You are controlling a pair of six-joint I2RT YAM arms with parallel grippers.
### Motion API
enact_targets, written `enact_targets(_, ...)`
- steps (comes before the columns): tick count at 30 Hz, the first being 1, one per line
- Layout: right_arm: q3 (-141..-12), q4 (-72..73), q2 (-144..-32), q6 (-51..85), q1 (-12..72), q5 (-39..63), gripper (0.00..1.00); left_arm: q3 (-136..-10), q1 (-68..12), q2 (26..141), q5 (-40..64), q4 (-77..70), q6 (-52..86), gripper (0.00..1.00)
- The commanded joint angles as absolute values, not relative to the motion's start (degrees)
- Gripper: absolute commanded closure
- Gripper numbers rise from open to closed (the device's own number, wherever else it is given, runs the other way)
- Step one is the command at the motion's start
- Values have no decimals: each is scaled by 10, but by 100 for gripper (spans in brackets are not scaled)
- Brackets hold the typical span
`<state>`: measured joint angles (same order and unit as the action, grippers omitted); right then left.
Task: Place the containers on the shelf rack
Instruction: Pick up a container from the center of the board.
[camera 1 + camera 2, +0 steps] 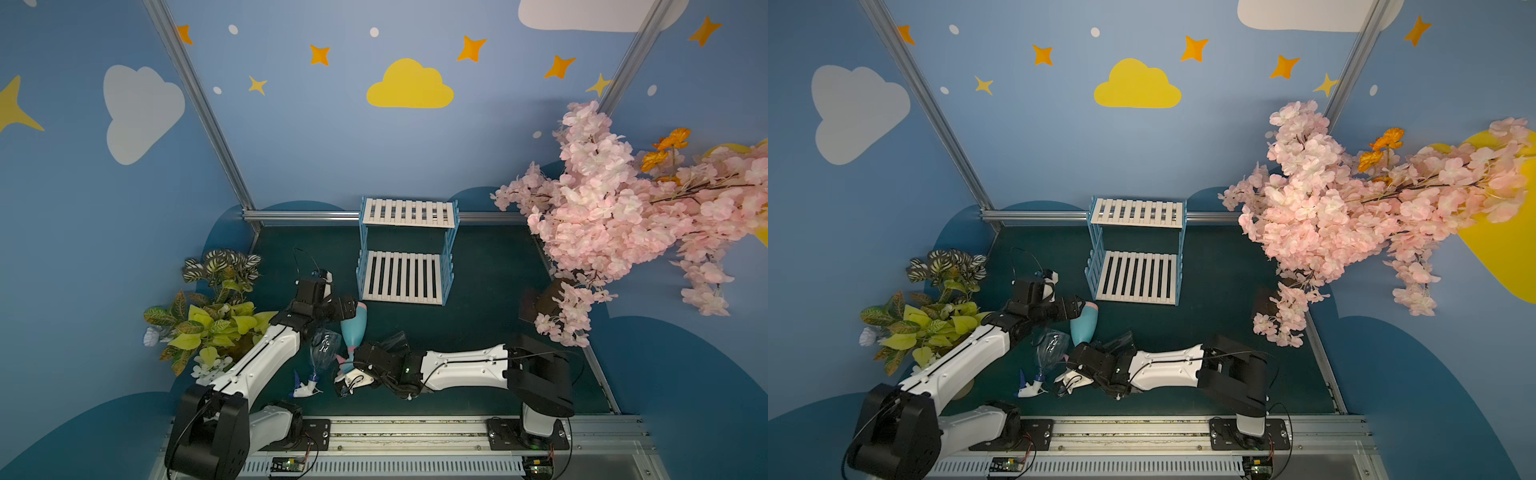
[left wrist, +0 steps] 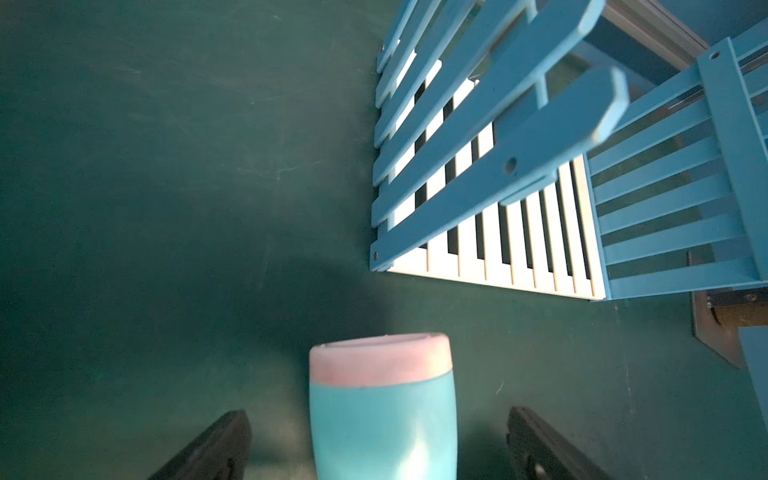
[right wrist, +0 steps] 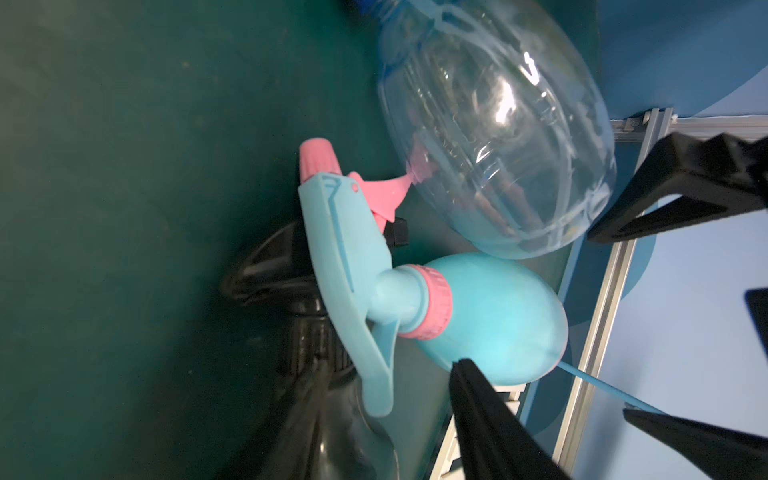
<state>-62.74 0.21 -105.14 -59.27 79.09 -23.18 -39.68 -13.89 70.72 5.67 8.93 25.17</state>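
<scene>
Your left gripper (image 2: pixel 378 415) stands wide open. Its two black fingers (image 2: pixel 220 444) sit either side of the pink-banded base of the light-blue cone-shaped spray bottle (image 1: pixel 354 328), with a gap on each side, gripping nothing. That bottle lies on its side on the dark green mat (image 1: pixel 490 291), with its base at the left gripper and its pink-collared neck and trigger head at your right gripper (image 3: pixel 525 299). The right jaws are parted around the rear end of the bottle's trigger head. One fingertip (image 3: pixel 463 368) rests against the blue body and the opposite one stands off it, so nothing is clamped. Close beside the right gripper lies the clear plastic spray bottle (image 3: pixel 494 124), against the blue one. The dark smoky spray bottle (image 3: pixel 316 395) lies beneath the blue trigger head. Just ahead of the left gripper stands the two-tier rack of white slats and light-blue picket sides (image 1: pixel 403 299), apart from all three bottles.
</scene>
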Motion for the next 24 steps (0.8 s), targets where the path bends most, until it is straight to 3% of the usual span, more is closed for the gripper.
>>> enact_targets(1,-625,39,-1062,-611,787,-248,48,-415,-137,738,72,60,247,0)
enact_targets(9,-610,114,-1092,-654,788,-271,53,-431,-138,804,88,83,229,3)
enact_targets(24,-608,215,-1143,-711,789,-286,65,-403,-142,809,96,80,238,9)
